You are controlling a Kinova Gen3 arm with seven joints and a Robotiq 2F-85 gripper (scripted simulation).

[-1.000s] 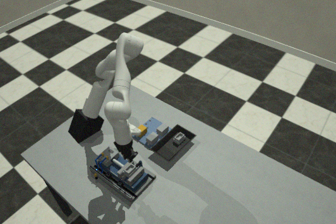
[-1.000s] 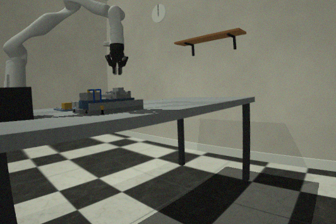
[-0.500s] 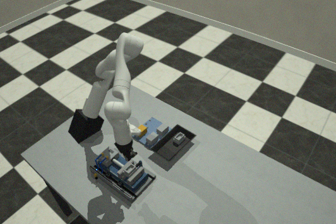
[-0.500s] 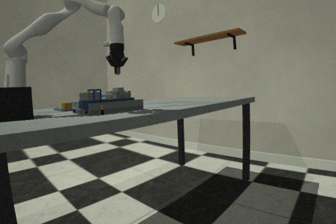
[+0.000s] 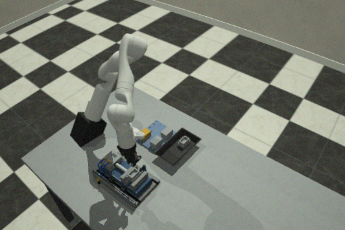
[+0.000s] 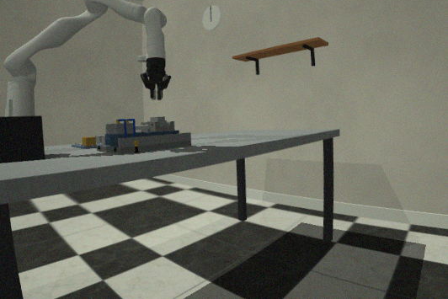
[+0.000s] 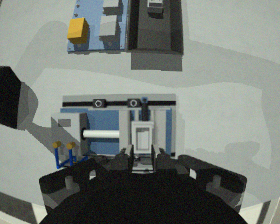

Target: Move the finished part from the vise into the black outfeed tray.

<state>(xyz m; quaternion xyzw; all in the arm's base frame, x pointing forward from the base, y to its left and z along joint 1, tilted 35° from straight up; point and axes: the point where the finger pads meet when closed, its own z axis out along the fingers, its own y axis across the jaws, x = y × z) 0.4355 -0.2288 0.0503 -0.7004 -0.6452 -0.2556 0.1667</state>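
Note:
The finished part [image 5: 133, 173], a grey block with a pocket on top, sits clamped in the blue and grey vise [image 5: 126, 177] near the table's front left. In the wrist view the part [image 7: 143, 136] lies straight below me, in the vise [image 7: 119, 131]. My gripper [image 6: 157, 97] hangs well above the vise [image 6: 143, 136], fingers pointing down, close together and empty. It also shows in the top view [image 5: 134, 159].
A blue pallet [image 5: 157, 136] with two plain grey blocks and an orange block [image 5: 146, 132] lies beside the tray. The arm's black pedestal [image 5: 87, 129] stands at the table's left. A blue handle frame [image 6: 126, 126] rises at the vise's end.

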